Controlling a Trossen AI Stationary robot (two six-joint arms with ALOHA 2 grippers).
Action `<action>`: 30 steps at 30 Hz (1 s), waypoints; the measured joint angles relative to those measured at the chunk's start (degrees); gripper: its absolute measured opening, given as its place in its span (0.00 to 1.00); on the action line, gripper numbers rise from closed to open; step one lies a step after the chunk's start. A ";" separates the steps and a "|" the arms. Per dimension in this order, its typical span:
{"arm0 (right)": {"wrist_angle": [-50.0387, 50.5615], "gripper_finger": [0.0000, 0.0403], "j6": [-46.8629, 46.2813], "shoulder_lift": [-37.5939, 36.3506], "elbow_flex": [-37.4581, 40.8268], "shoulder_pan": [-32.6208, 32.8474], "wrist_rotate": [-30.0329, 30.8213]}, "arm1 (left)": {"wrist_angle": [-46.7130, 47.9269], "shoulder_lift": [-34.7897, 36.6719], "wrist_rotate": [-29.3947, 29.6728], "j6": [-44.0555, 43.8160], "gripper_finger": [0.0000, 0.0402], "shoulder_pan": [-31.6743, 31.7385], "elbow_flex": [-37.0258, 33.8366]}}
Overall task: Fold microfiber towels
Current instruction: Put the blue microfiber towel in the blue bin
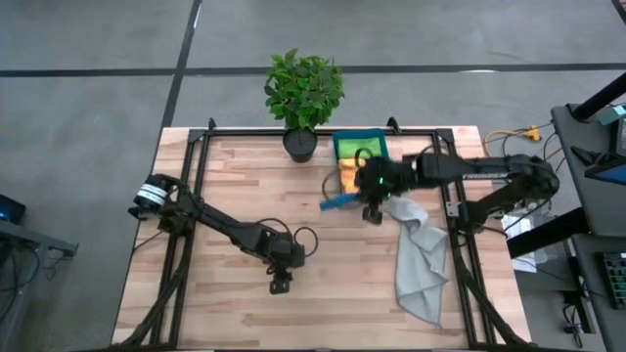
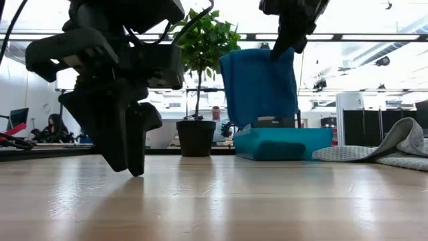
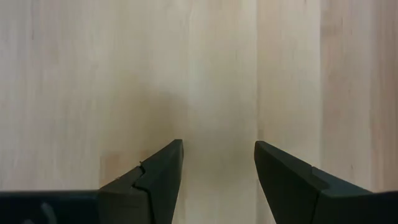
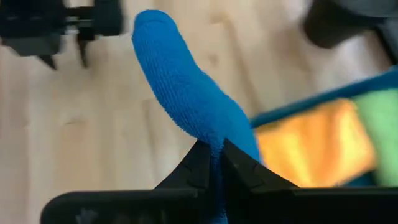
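The blue towel (image 4: 186, 93) is pinched between the closed fingers of the right gripper (image 4: 214, 155) and hangs clear of the table (image 1: 245, 176). Just beyond it, the orange towel (image 4: 308, 140) and the lime green towel (image 4: 379, 115) are seen in the teal bin (image 2: 284, 144). Beside this gripper the pale grey towel (image 1: 421, 264) lies spread. Well apart, the left gripper (image 3: 217, 180) is held open and empty above bare wood.
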State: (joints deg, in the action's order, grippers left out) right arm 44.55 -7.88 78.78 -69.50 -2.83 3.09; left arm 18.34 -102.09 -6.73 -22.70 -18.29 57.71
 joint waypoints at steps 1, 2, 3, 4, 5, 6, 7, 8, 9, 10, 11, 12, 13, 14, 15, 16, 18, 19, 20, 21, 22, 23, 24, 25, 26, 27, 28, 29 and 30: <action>0.57 0.03 1.07 -0.32 -0.31 -1.78 0.17 | 0.65 0.23 -0.06 0.62 0.47 0.20 -0.02; 0.66 0.03 2.17 -0.44 -0.57 -3.52 0.73 | 1.20 0.45 -0.06 0.85 0.47 0.30 -0.02; 0.69 0.03 3.42 -0.43 -0.78 -5.25 1.33 | 2.07 0.63 0.09 1.02 0.47 0.42 -0.02; 0.82 0.03 4.93 -0.31 -0.84 -6.96 1.61 | 2.24 0.68 0.18 1.03 0.47 0.55 -0.06; 1.03 0.03 6.59 -0.07 -0.97 -8.81 1.68 | 2.18 0.68 0.19 0.95 0.47 0.63 -0.06; 1.10 0.03 8.32 0.22 -1.15 -10.63 1.71 | 2.16 0.68 0.33 0.67 0.47 0.67 -0.06; 1.06 0.03 10.10 0.56 -1.28 -12.35 1.81 | 2.09 0.68 0.55 0.47 0.47 0.75 -0.06; 0.93 0.03 12.13 0.84 -1.32 -14.16 1.86 | 2.04 0.68 1.00 -0.27 0.47 0.90 -0.06; 1.04 0.03 14.16 1.10 -1.31 -16.14 1.86 | 2.04 0.68 1.61 -0.93 0.47 1.10 -0.06; 1.12 0.03 16.02 1.52 -1.27 -17.92 1.87 | 2.02 0.68 1.79 -1.56 0.47 1.36 -0.06; 1.08 0.03 17.75 1.92 -1.26 -19.83 1.84 | 2.00 0.68 2.42 -2.30 0.47 1.66 -0.06; 0.99 0.03 19.28 2.27 -1.23 -21.84 1.51 | 1.96 0.68 2.64 -2.68 0.47 1.94 -0.06; 0.70 0.03 20.88 2.68 -1.19 -23.87 1.00 | 1.88 0.68 2.79 -3.58 0.47 2.19 -0.06; -0.21 0.03 22.62 2.98 -1.19 -25.90 0.35 | 1.83 0.68 2.97 -4.36 0.47 2.44 -0.06; -1.62 0.03 24.40 3.36 -1.19 -28.06 -0.68 | 1.76 0.68 3.05 -5.29 0.47 2.65 -0.06; -3.34 0.03 26.12 3.79 -1.19 -30.17 -1.95 | 1.75 0.68 3.30 -5.80 0.47 2.90 -0.06; -7.67 0.03 28.99 4.85 -1.19 -34.50 -4.21 | 1.68 0.68 3.91 -7.20 0.47 3.29 -0.06; -10.04 0.03 30.13 5.62 -1.31 -36.56 -5.24 | 1.62 0.68 4.29 -8.28 0.47 3.44 -0.06; -11.92 0.03 31.08 6.45 -1.62 -38.54 -6.17 | 1.60 0.68 4.30 -9.17 0.47 3.61 -0.06; -13.87 0.03 31.84 7.52 -2.10 -40.36 -7.31 | 1.58 0.68 4.41 -10.05 0.47 3.73 -0.06; -15.80 0.03 32.43 8.74 -2.69 -41.98 -8.79 | 1.54 0.68 4.51 -11.04 0.47 3.82 -0.06; -17.34 0.03 33.10 10.06 -3.30 -43.24 -10.34 | 1.54 0.68 4.72 -11.59 0.47 3.88 -0.06; -18.53 0.03 33.99 11.56 -3.79 -44.28 -11.87 | 1.52 0.68 4.87 -12.34 0.47 3.94 -0.06; -19.04 0.03 35.03 13.16 -4.34 -44.99 -12.89 | 1.49 0.68 5.13 -12.98 0.47 4.01 -0.06; -19.44 0.03 36.28 14.87 -4.77 -45.42 -13.50 | 1.49 0.68 5.38 -13.32 0.47 4.07 -0.06; -19.49 0.03 37.54 16.65 -5.15 -45.58 -13.79 | 1.49 0.68 5.55 -13.88 0.47 4.19 -0.06; -19.33 0.03 38.66 18.24 -5.30 -45.60 -14.11 | 1.49 0.68 5.60 -14.35 0.47 4.34 -0.06; -19.00 0.03 39.52 19.64 -5.40 -45.57 -14.82 | 1.49 0.68 5.62 -14.54 0.47 4.49 -0.06; -18.77 0.03 39.90 20.81 -5.48 -45.57 -16.33 | 1.50 0.68 5.66 -14.73 0.47 4.61 -0.06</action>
State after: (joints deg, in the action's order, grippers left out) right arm 25.78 32.02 99.59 -74.98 -48.40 -13.24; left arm 19.85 -101.41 -1.07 -37.43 -13.67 57.65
